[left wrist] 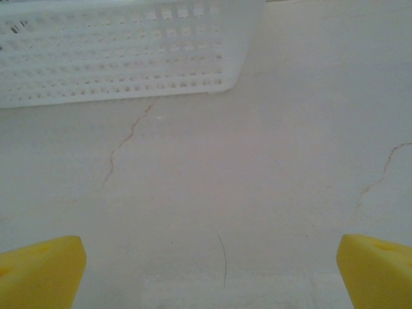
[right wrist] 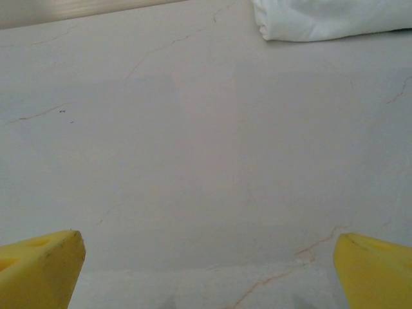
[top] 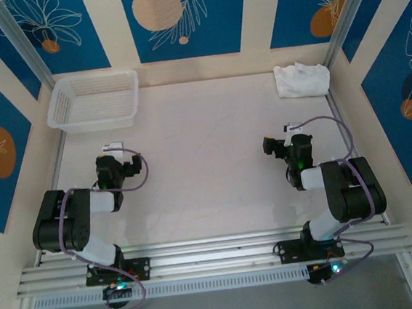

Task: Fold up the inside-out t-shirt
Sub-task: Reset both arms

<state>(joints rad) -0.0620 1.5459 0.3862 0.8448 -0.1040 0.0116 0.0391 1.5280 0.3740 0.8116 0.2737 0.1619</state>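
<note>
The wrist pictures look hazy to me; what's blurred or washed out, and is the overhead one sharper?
Left wrist: basket mesh soft, pale against the table; yellow fingertips blurred at the corners. Right wrist: t-shirt nearly glares white. Top external: sharper, evenly lit, faint shadows.

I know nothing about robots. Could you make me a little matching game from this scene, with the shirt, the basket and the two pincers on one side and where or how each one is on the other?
Things:
1. t-shirt
2. basket
3. left pincer
4. right pincer

Descriptions:
A. open, with the basket ahead of it
B. bunched up in the far right corner
C. open, with the t-shirt ahead of it
D. standing in the far left corner

Pairs: 1-B, 2-D, 3-A, 4-C
</note>
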